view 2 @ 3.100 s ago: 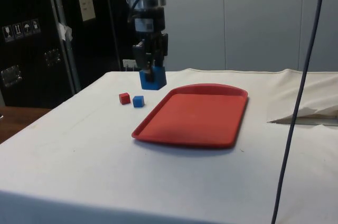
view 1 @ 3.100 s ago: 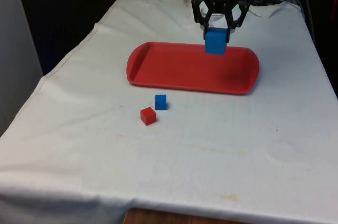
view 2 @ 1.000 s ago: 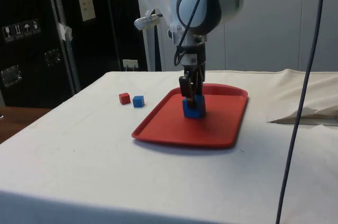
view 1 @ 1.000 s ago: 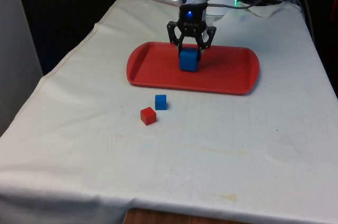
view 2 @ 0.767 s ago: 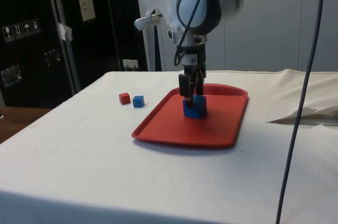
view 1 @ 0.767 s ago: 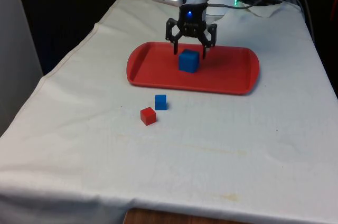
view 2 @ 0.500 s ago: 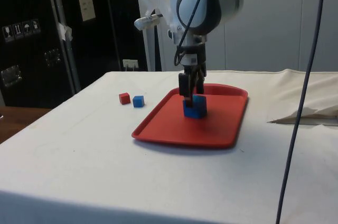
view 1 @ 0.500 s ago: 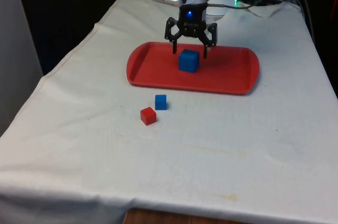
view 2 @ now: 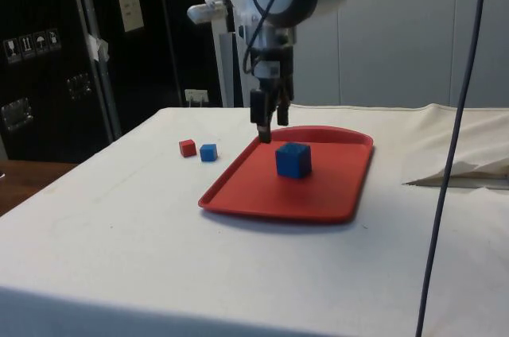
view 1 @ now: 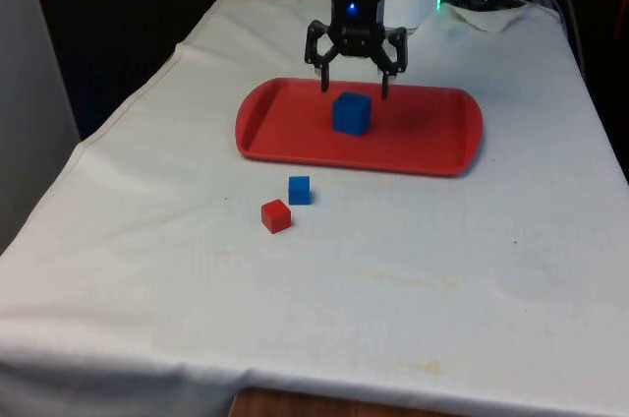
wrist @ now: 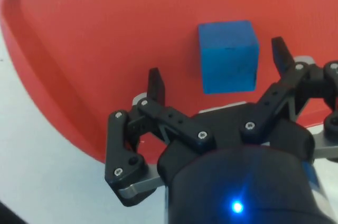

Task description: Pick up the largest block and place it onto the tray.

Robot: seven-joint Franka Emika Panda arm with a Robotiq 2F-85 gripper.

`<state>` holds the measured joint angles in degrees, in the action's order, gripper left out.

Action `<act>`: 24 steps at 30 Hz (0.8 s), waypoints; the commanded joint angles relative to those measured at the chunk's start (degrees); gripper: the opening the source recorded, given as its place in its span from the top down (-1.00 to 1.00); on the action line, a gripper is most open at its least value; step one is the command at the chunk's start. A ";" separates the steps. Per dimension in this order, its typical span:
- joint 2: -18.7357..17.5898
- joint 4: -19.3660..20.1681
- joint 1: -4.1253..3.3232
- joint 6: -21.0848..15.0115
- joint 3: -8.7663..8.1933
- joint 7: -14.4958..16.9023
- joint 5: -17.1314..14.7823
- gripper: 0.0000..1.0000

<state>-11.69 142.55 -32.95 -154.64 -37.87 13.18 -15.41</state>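
- Hand (view 1: 354, 85) spread wide, holding nothing, raised above the tray (view 1: 432, 147).
- Large blue block (view 1: 351, 113) just below the hand, resting on the tray, clear of both fingers (wrist: 156, 84).
- Small blue block (view 1: 299, 190) and red block (view 1: 276, 215) on the table (view 1: 393, 289), well away from the hand.

Likely lab: cloth-draped table (view 1: 413, 269), dark cabinets (view 2: 48, 59), hanging cable (view 2: 453, 138).

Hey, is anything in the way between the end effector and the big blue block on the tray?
Nothing visible. The open end effector hangs just above the large blue block, which sits on the red tray; the wrist view shows bare tray between the fingers and the block.
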 commanded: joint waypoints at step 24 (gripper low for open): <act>1.55 -13.52 0.23 14.21 -1.78 1.43 0.23 -1.00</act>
<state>-10.43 129.20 -32.83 -141.06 -39.71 14.21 -14.95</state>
